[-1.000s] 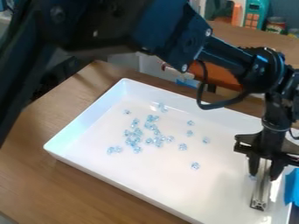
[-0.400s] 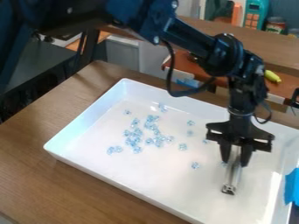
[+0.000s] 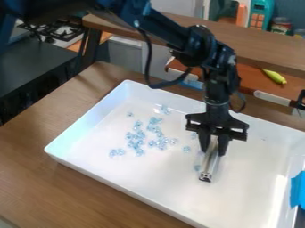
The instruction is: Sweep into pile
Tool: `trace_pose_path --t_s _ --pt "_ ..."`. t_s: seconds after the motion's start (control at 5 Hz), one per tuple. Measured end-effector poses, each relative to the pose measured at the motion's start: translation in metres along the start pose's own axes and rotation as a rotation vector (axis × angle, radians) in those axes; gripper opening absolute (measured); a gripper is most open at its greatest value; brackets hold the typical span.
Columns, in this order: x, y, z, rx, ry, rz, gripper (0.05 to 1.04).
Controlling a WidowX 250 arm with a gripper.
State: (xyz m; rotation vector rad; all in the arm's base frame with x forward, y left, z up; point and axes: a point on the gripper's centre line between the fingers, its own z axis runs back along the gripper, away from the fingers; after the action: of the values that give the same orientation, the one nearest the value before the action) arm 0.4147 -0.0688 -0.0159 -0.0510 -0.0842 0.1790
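Spreading under everything, a brown wood-grain table [image 3: 35, 178] carries a large white rectangular tray [image 3: 161, 200] with raised walls. The black jointed robot arm [image 3: 205, 49] comes in from the upper left and bends down over the tray's far edge. Its black two-finger gripper [image 3: 213, 147] hangs over the floor right of the tray's middle, fingers clamped on a slim silver metal bar [image 3: 209, 165]. The bar slants down toward the near edge; whether its lower end touches the floor, I cannot tell. A bright blue strip of tape [image 3: 299, 189] clings to the right edge. Beyond the far edge, a yellow-green elongated toy [image 3: 274, 76] lies on a reddish-brown surface. Smallest are the pale-blue translucent pieces [image 3: 136, 138]: a loose cluster left of centre, two together toward the left corner, a few near the far-left corner, one between cluster and bar, and one just beside the bar's lower part
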Motion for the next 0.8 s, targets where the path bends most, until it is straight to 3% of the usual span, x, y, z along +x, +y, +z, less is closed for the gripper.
trace_pose_path --t_s 0.4,0.8 --pt "0.002 0.036 0.001 0.010 0.007 -0.015 0.369" --pt "-0.017 0.114 0.007 0.031 0.048 0.014 0.369"
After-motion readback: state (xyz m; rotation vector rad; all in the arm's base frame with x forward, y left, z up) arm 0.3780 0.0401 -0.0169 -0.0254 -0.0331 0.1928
